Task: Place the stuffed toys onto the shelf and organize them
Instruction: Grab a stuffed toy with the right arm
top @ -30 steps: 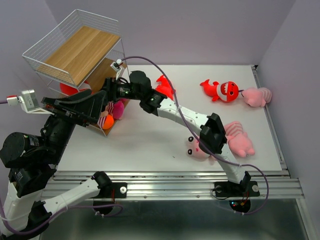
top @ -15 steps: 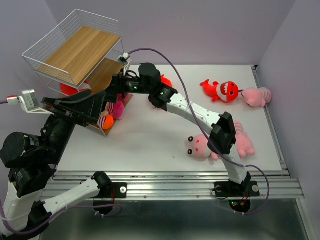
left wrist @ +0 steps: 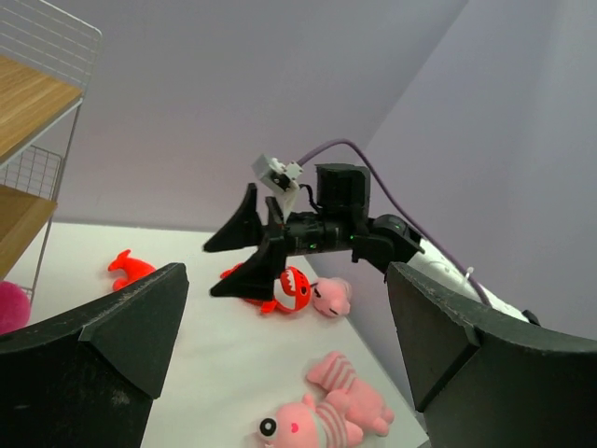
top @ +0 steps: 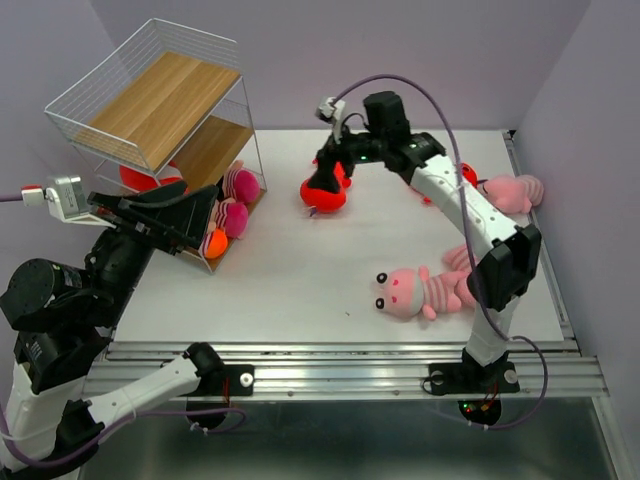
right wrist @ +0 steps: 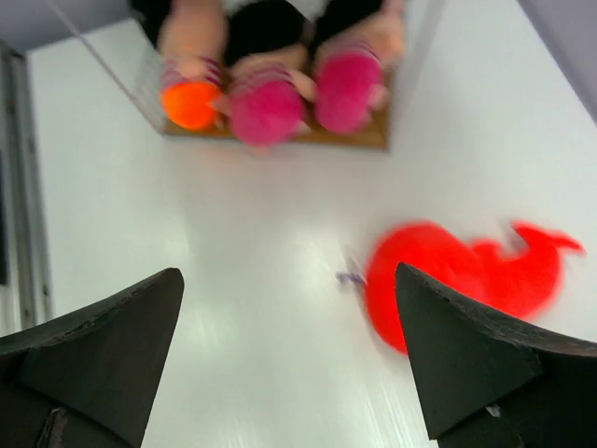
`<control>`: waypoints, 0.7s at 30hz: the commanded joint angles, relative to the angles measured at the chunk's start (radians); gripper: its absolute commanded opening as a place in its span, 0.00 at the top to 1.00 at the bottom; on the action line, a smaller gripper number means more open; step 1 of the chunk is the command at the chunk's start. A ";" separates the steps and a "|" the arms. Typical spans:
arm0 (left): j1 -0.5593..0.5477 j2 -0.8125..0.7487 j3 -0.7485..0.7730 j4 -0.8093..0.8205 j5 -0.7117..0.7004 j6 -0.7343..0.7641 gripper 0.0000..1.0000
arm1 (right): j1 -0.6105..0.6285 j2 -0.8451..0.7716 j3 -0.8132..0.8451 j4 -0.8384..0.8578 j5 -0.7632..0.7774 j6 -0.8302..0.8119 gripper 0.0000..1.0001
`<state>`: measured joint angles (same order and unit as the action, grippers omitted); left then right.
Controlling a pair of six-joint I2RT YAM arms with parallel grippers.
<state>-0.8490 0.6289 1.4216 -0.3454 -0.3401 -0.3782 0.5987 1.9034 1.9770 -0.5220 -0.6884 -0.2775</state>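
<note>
Partway done, I judge. The shelf point(top: 160, 95) stands at ten o'clock on the tabletop point(top: 300, 280). Its lowest tier holds a row of stuffed toys point(top: 228, 215), while the top board carries none. Not yet shelved are a red fish point(top: 325, 195) near twelve, a pink striped animal point(top: 412, 293) at five and a pink toy point(top: 515, 192) at two — others sit partly hidden behind the right arm. The right hand point(right wrist: 289, 373) hovers over the red fish, fingers wide apart and empty. The left hand point(left wrist: 284, 345), beside the shelf, is likewise spread on nothing. No brand, label or writing is legible.
</note>
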 commanded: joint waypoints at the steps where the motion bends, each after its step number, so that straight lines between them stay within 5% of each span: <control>1: -0.001 -0.020 -0.009 0.034 0.021 0.030 0.01 | -0.161 -0.084 -0.134 -0.131 -0.008 -0.184 0.00; 6: -0.001 0.032 0.006 0.020 0.073 0.032 0.01 | -0.234 -0.038 -0.224 -0.090 0.143 -0.073 0.00; 13: -0.001 0.092 0.025 0.009 0.105 0.030 0.01 | -0.234 0.103 -0.210 0.074 0.150 0.015 0.00; 21: -0.001 0.152 0.046 -0.012 0.102 0.039 0.01 | -0.171 0.360 0.032 0.126 0.317 -0.086 0.00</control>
<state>-0.8490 0.7570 1.4231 -0.3702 -0.2501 -0.3653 0.3885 2.2036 1.9057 -0.4950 -0.4652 -0.3176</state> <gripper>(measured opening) 0.986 0.998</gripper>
